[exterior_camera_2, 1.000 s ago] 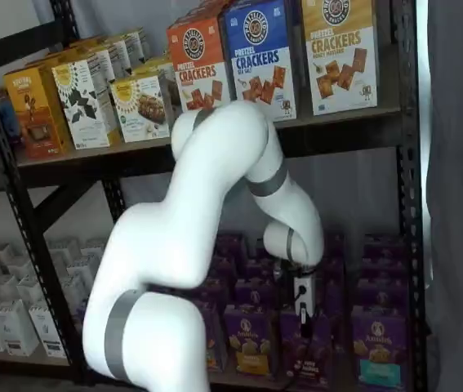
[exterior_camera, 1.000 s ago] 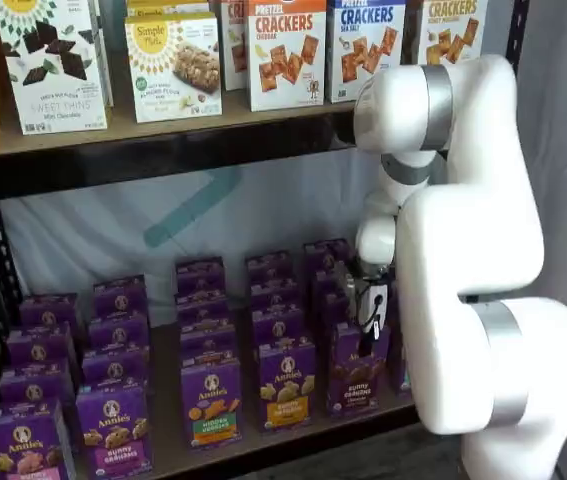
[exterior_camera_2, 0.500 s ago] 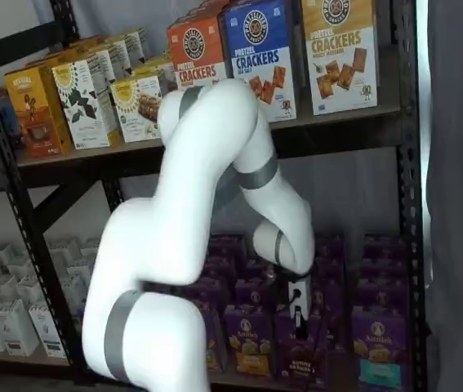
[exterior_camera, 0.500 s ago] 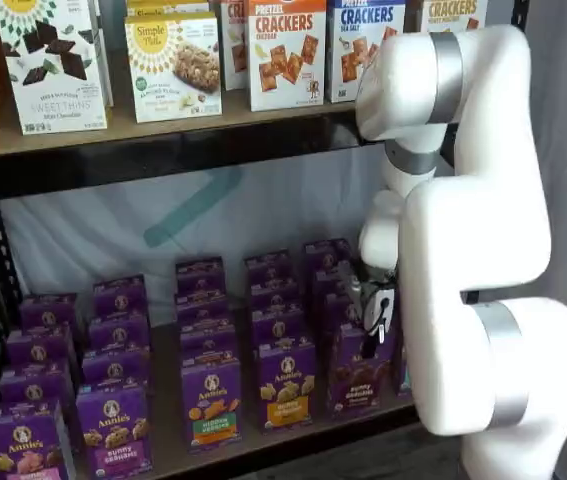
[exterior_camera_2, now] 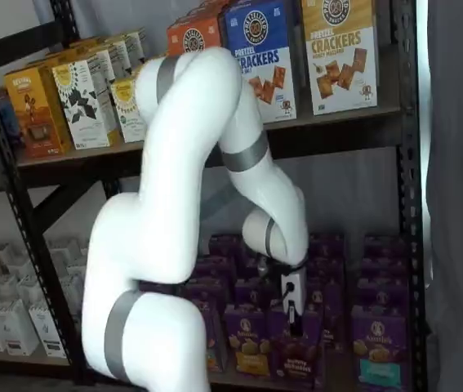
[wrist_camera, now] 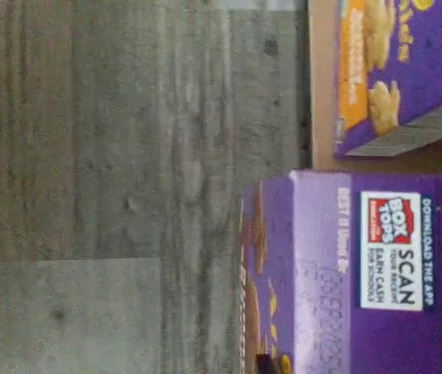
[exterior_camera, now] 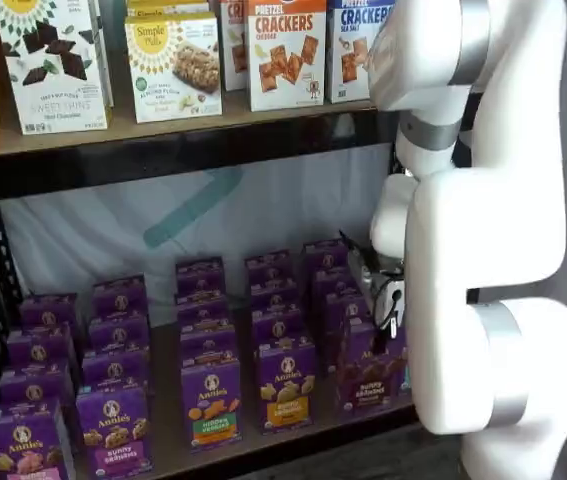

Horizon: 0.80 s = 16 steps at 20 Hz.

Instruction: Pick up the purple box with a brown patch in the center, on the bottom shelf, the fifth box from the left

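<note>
The purple box (exterior_camera: 368, 378) with brown bunny crackers hangs at the right front of the bottom shelf (exterior_camera: 166, 395), slightly tilted and forward of its row. My gripper (exterior_camera: 390, 322) is shut on its top edge. In both shelf views the black fingers reach down onto the carton, and the purple box (exterior_camera_2: 296, 361) shows under the gripper (exterior_camera_2: 290, 309). In the wrist view the purple box (wrist_camera: 376, 265) shows its top flap with a "Box Tops" label, and it juts out over the grey floor (wrist_camera: 127, 187).
Rows of purple cartons fill the bottom shelf, with an orange-band carton (exterior_camera: 286, 385) just left of the held one. The upper shelf (exterior_camera: 163, 140) carries larger cracker boxes. The white arm (exterior_camera: 483, 250) stands right of the rack. A black rack post (exterior_camera_2: 411, 204) rises at the right.
The gripper has drawn back from the shelf toward the right, and the purple box has come with it out of its row. The arm's upper joints have risen.
</note>
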### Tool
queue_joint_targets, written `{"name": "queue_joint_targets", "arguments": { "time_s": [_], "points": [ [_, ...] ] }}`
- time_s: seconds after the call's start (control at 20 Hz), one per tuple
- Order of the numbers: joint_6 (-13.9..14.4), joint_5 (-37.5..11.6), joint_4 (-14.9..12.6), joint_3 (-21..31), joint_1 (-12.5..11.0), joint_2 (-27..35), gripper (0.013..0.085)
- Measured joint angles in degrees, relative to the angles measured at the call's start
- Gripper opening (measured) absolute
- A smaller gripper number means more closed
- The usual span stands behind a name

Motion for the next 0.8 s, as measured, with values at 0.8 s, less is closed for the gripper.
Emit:
{"name": "queue_joint_targets", "arguments": {
  "time_s": [0.8],
  "points": [
    [12.7,8.7,-10.3,17.2,2.8,-22.5,0.029]
  ]
}}
